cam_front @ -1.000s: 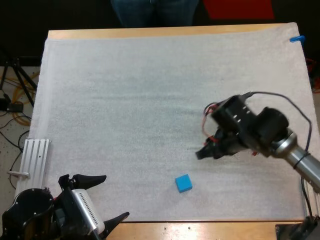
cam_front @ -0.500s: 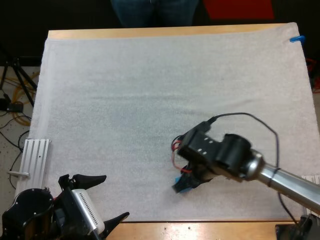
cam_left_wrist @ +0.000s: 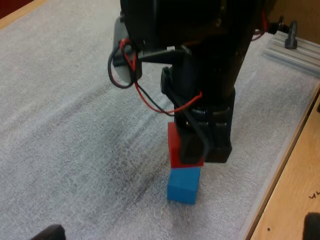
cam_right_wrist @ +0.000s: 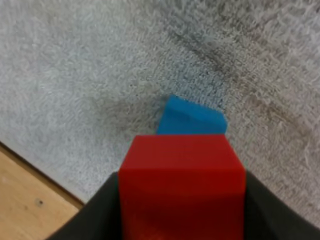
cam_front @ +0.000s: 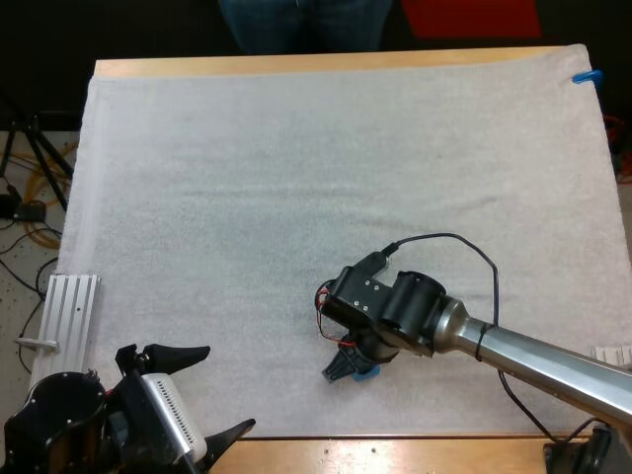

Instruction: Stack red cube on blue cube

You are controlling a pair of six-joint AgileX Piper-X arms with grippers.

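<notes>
My right gripper (cam_front: 348, 367) is low over the mat near the front edge, shut on the red cube (cam_right_wrist: 182, 165), whose sides its black fingers (cam_right_wrist: 102, 210) press. In the left wrist view the red cube (cam_left_wrist: 175, 145) sits directly over the blue cube (cam_left_wrist: 183, 184), its underside at the blue cube's top, shifted slightly to one side. I cannot tell whether it rests there. In the high view a sliver of the blue cube (cam_front: 369, 372) peeks out under the right gripper. My left gripper (cam_front: 225, 387) hovers at the front left corner, open and holding nothing.
A metal rail (cam_front: 67, 318) lies beside the mat's left edge. The wooden table edge (cam_front: 395, 452) runs close in front of the cubes. A person's legs (cam_front: 301, 22) stand beyond the far side. The white mat (cam_front: 296, 178) stretches wide behind the cubes.
My right arm has swung left and toward the front, bringing the red cube from mid-right of the mat down over the blue cube. The left arm has stayed still.
</notes>
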